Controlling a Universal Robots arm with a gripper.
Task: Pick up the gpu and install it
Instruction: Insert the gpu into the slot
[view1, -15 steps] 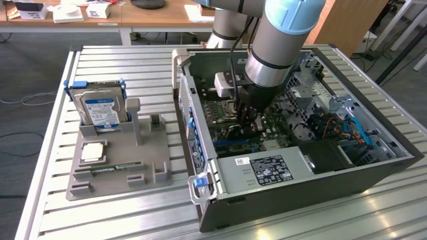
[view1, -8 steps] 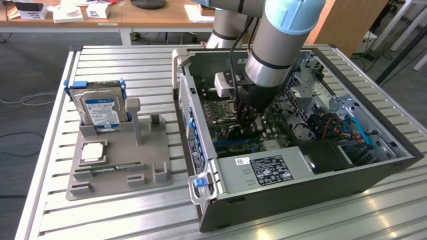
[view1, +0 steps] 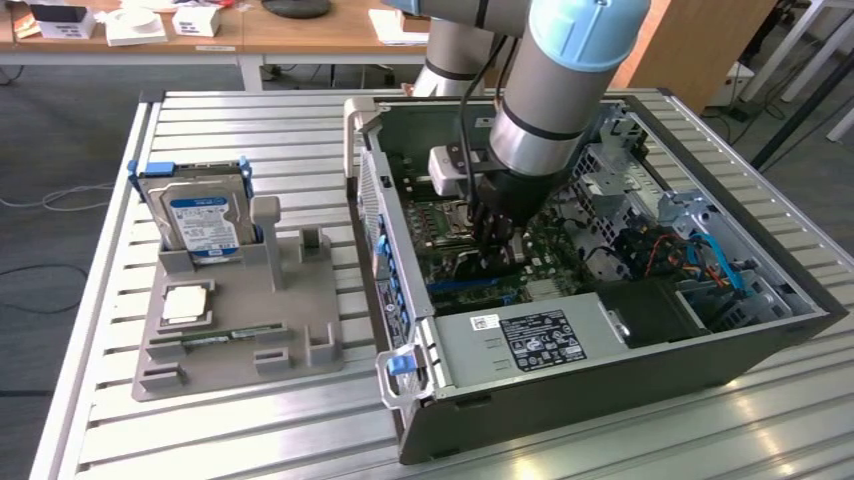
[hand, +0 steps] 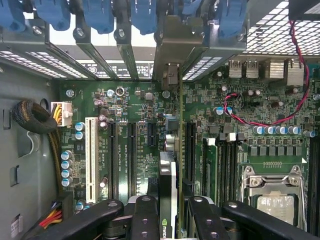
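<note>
You are working on a slatted metal table (view1: 214, 430) that runs across the exterior view from the lower left to the right edge. Two things stand directly on it. A flat grey parts holder (view1: 240, 350) sits at centre left. Just beside it, an open computer case (view1: 601, 400) lies on its side, spanning centre to right.

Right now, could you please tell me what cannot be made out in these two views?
1. Exterior view: the arm hides the slots beneath it.
2. Wrist view: the gpu, held in the gripper, is edge-on; its faces and whether it sits in a slot cannot be told.
3. Wrist view: the fingers are cut off by the picture's edge.
4. Exterior view: the hard drive label's print is too small.
</note>
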